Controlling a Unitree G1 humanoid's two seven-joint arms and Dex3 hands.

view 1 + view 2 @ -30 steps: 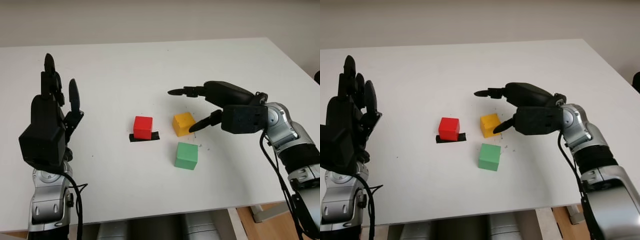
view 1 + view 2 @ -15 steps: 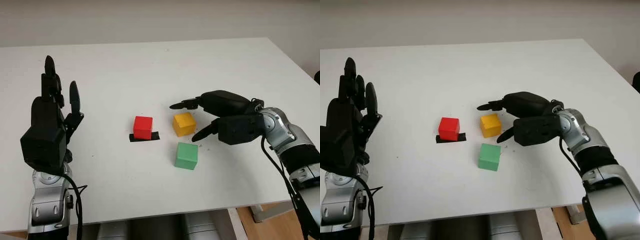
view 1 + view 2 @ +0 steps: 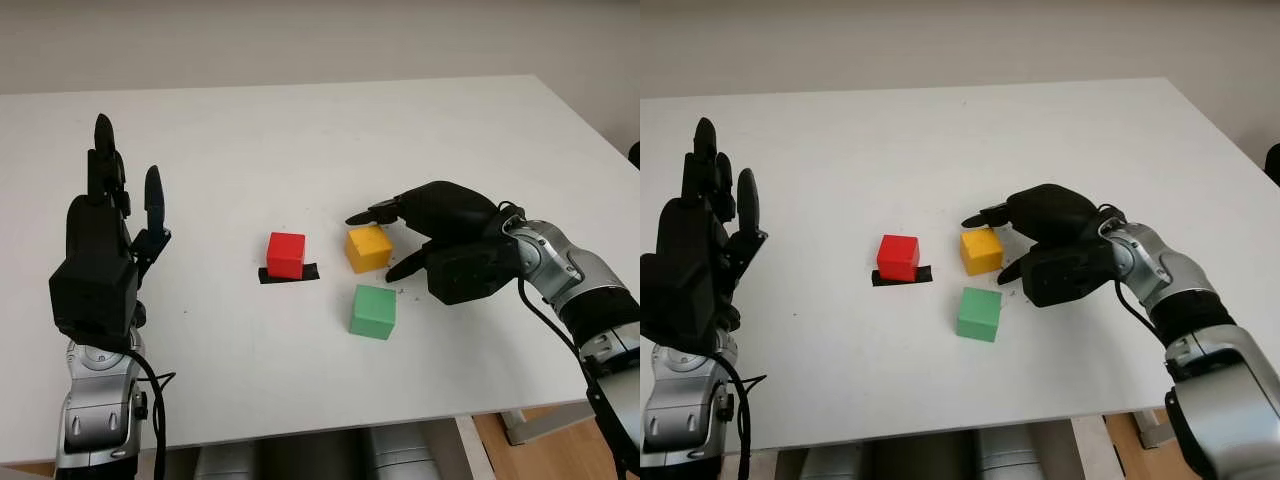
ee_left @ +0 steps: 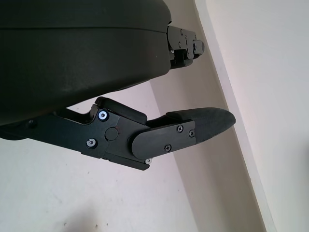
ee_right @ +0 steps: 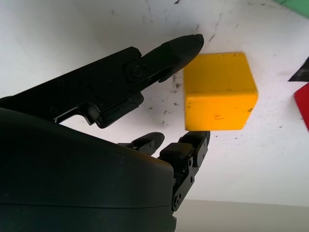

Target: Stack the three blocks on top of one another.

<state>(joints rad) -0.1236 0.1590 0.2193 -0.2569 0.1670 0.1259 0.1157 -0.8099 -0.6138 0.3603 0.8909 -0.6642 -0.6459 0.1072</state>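
Yellow block (image 3: 367, 247) sits on the counter (image 3: 300, 140) immediately left of the right hand (image 3: 440, 235), whose fingers bracket it far and near, not yet closed. Left hand (image 3: 100, 250) is held open, far left.

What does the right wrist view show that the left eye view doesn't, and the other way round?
Right wrist view: a small dark mark on one face of the yellow block, and scuffs on the table beside it. Left eye view: the whole green block, the red block on its black strip, and the open left hand raised at the table's left. Both: the open right hand with fingers either side of the yellow block.
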